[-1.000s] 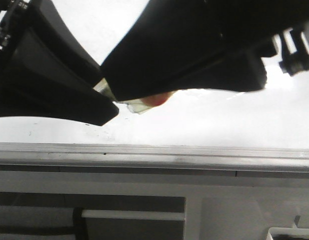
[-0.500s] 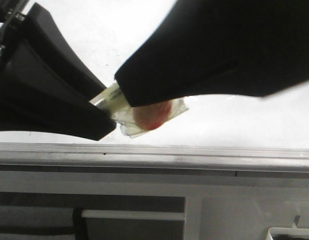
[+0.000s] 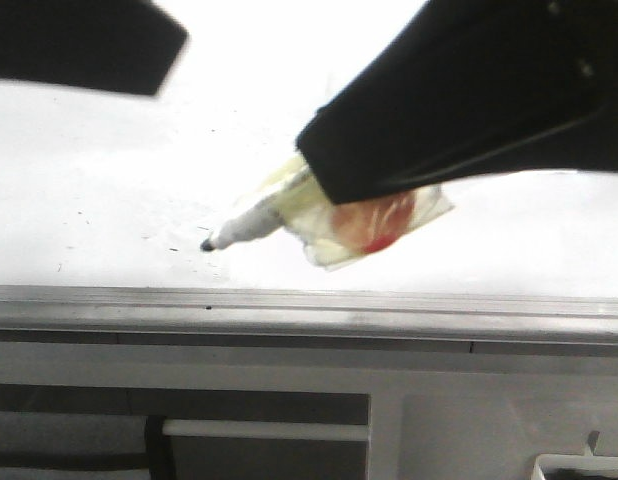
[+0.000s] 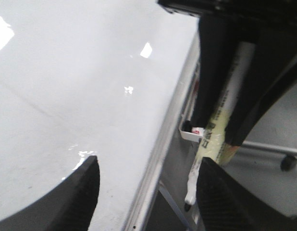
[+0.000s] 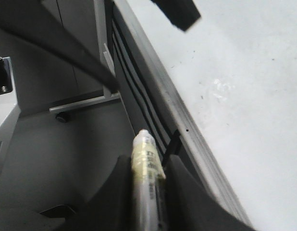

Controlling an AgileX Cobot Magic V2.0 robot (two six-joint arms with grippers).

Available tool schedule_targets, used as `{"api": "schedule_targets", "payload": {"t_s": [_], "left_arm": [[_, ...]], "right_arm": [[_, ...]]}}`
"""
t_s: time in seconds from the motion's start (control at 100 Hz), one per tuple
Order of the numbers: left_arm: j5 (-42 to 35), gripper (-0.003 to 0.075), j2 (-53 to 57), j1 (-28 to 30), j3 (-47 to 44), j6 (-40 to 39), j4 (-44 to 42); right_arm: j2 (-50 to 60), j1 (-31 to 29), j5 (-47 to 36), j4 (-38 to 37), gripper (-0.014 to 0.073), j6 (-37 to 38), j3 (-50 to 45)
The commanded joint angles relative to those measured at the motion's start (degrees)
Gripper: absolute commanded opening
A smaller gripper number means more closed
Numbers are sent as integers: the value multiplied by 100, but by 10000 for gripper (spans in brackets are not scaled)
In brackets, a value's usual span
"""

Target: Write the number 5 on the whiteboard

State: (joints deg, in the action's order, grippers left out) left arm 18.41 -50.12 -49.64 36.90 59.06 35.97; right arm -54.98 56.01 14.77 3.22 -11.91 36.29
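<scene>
The whiteboard (image 3: 109, 170) is a glossy white board with a grey aluminium edge strip (image 3: 289, 305). It also shows in the left wrist view (image 4: 67, 96) and the right wrist view (image 5: 244, 72). No drawn number 5 shows on it, only small dark specks. My right gripper (image 3: 334, 170) is shut on a pale yellow-white marker (image 3: 251, 225) wrapped in clear film with a red patch. The marker's black tip (image 3: 207, 244) points down-left close to the board near its front edge; contact cannot be told. The marker sits between the right gripper's fingers (image 5: 146, 161). My left gripper (image 4: 149, 163) is open and empty, up at the far left (image 3: 79, 45).
Grey cabinet panels and dark slots (image 3: 259, 405) lie below the board's edge. A white holder (image 4: 189, 134) hangs beside the board. A wheeled stand base (image 4: 285, 161) stands on the floor.
My left gripper has drawn away up and left, off the marker. My right gripper has moved right with the marker, whose bare black tip now shows.
</scene>
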Motion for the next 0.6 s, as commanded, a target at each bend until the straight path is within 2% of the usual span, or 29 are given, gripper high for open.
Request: {"api": "schedule_targets", "payload": {"t_s": [0.0,0.1,0.19,0.29,0.37,0.45,0.59], "left_arm": [[-313,414,489,272,28,-439,152],[-313,394,1012,656,-290,-958,152],[-335,337,1488,1001,-659,-1439,193],[-538,211,1898,1312,-1051,-1932,509],[-865,95,2086,1485,-1334,-1974,1001],[-1074,-22,2114,1543,-1468,-1974,1367],[-1136,-20,2114,1543,-1509,-1974,1420]], "right_arm": [[310,-167,-279,-93,-41,-21,190],[536,-297,-289,-93,-41,-21,190],[650,-331,-304,-198,-41,-21,179],[666,-331,-454,-562,-41,-21,179],[496,-401,-882,-986,-41,-21,179],[249,-571,-1247,-1080,-41,-21,213],[-131,-921,-1321,-1080,-41,-21,398]]}}
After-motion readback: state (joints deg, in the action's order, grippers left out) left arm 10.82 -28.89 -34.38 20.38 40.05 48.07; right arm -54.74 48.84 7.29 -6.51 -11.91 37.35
